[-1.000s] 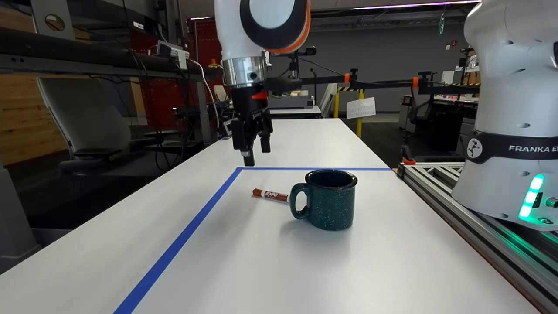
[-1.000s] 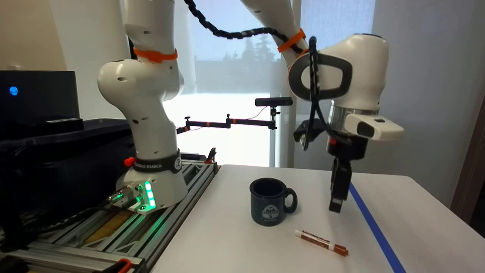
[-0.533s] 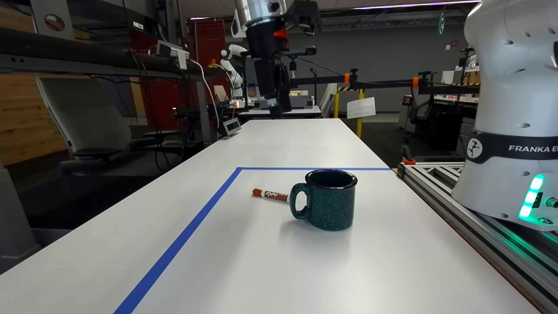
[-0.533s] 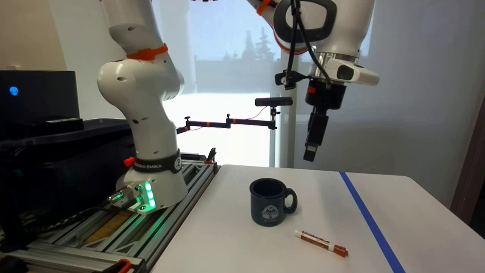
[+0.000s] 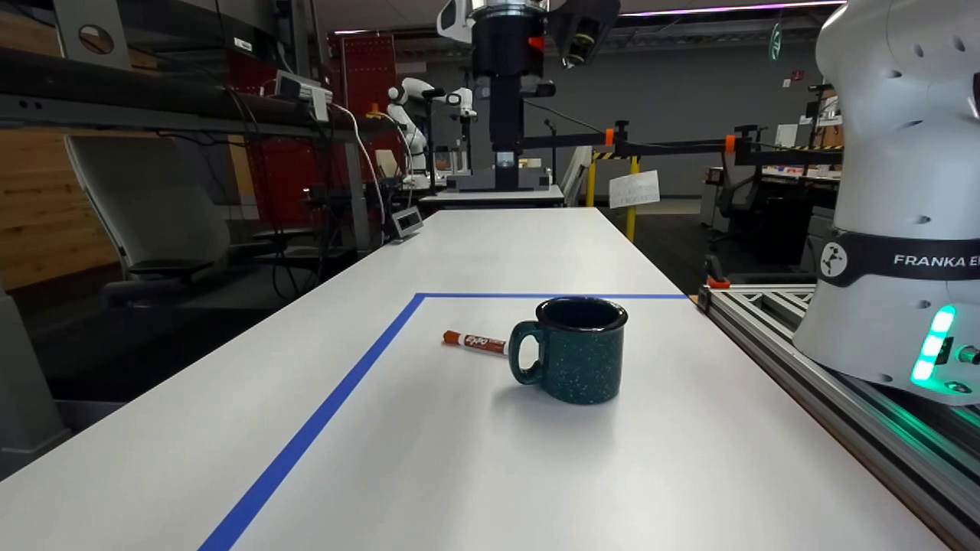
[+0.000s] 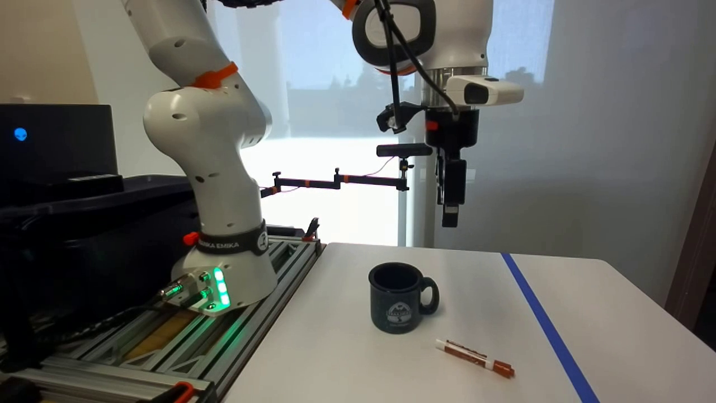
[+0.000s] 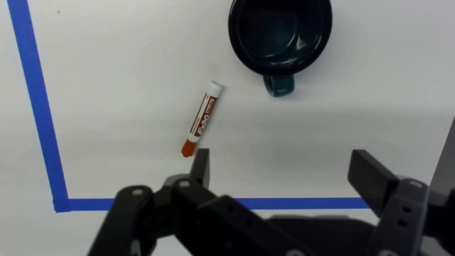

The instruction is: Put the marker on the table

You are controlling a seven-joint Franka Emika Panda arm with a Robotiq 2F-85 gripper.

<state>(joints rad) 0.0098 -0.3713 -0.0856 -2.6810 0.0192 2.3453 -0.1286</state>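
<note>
To be found in the wrist view, a little left of the frame's centre: the marker (image 7: 202,119), lying slantwise on the white table (image 7: 124,89), with white end upward and reddish-brown cap (image 7: 189,147) toward lower left, and bearing the letters EXPO. To the upper right of it, near but apart: the dark teal mug (image 7: 273,39), standing upright, with handle (image 7: 284,84) directed downward in the frame. Along the left side and across the lower part: blue tape (image 7: 38,92), forming a corner at lower left. In the bottom of the frame: the gripper (image 7: 282,160), with fingers (image 7: 203,167) held wide apart and with table and tape visible between them. In both exterior views: the gripper hanging in the upper part, pointing down, well apart from marker and mug. At the right edge of an exterior view: a white robot base (image 5: 873,329) with a lit green strip (image 5: 934,343).
</note>
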